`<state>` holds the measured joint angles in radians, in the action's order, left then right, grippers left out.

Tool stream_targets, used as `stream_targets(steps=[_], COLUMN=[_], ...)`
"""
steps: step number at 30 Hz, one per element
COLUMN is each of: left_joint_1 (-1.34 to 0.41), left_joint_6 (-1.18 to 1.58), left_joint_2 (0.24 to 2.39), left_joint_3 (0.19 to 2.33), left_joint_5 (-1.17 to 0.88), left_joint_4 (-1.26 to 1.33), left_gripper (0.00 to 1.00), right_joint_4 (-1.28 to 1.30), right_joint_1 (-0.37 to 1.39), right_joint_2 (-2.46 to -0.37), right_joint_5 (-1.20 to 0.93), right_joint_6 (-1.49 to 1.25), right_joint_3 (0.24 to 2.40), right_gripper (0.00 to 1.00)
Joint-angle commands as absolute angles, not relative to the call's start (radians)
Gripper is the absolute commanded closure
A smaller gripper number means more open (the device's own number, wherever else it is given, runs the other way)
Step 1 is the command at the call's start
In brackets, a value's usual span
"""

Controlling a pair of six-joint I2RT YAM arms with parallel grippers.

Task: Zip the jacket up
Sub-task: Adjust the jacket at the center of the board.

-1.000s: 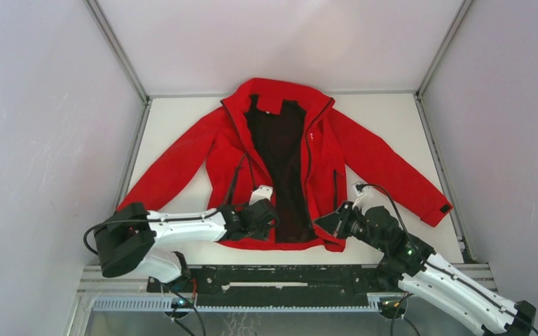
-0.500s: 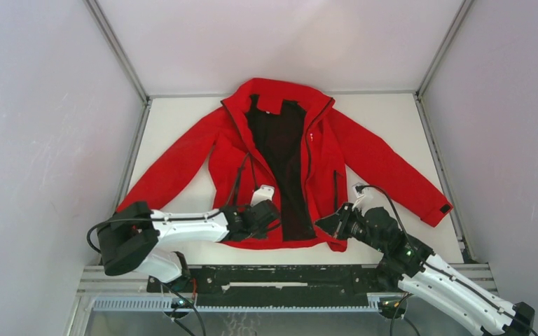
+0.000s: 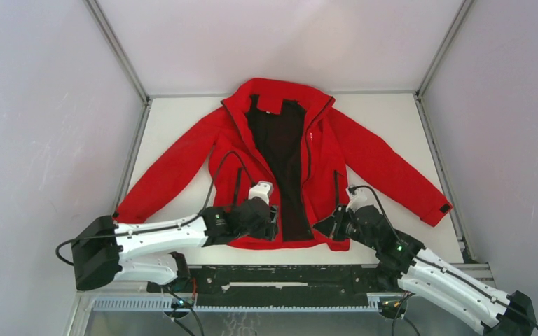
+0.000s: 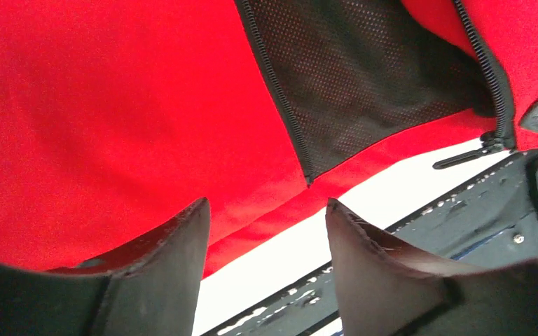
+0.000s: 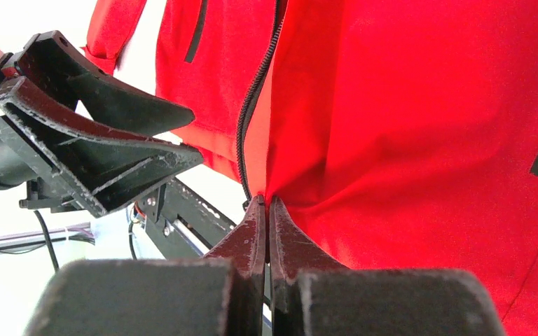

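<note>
So the jacket is lying flat and face up on the white table. Its collar is at the far end, its hem is down by the arm bases, and both sleeves are spread out to the sides. The front is open, with the black lining showing down the middle.

The left gripper has its 2 fingers spread apart with nothing pinched between them. Right under the gap is the red bottom hem of 1 front panel, and there's a strip of bare table just past it. Up and a bit right of its fingertips, the zipper teeth run along that panel's edge and stop at the hem, with the mesh lining beyond them. Farther right is the other row of teeth. The slider sits at its bottom end with the pull tab sticking out, just beside the tip of the other arm's gripper.

The right gripper is squeezed together on the bottom corner of the other front panel, right where that zipper edge meets the hem. Teeth run straight up and away from its tips, and red fabric fills everything to its right. The left gripper sits off to its left, close but not touching, with its jaws apart. A black pocket slit shows way up on the far panel.
</note>
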<state>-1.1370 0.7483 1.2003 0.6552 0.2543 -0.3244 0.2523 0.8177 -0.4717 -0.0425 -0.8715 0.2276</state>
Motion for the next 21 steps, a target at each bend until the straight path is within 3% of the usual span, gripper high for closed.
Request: stream_targets(steps=[1,12,21], left_joint_1=[-1.163,-1.177,-1.187], left_joint_6=[0.724,0.71,0.71], left_joint_2=[1.234,1.48,1.623], left_joint_3=[0.739,0.941,1.043], left_joint_5=[0.246,0.329,0.427], left_joint_4=[-0.339,-0.427,-0.529], left_gripper=[0.3,0.3,0.35], right_joint_4=[0.212,0.349,0.351], right_joint_1=[0.811,0.811,0.81], right_joint_2=[-0.464,-0.351,-0.315], right_joint_5=[-0.005,0.096,0.082], right_joint_6=[-0.847,-0.833,-0.839], right_joint_3=[0.233,0.236,0.217], right_gripper=[1.0,1.0,1.0])
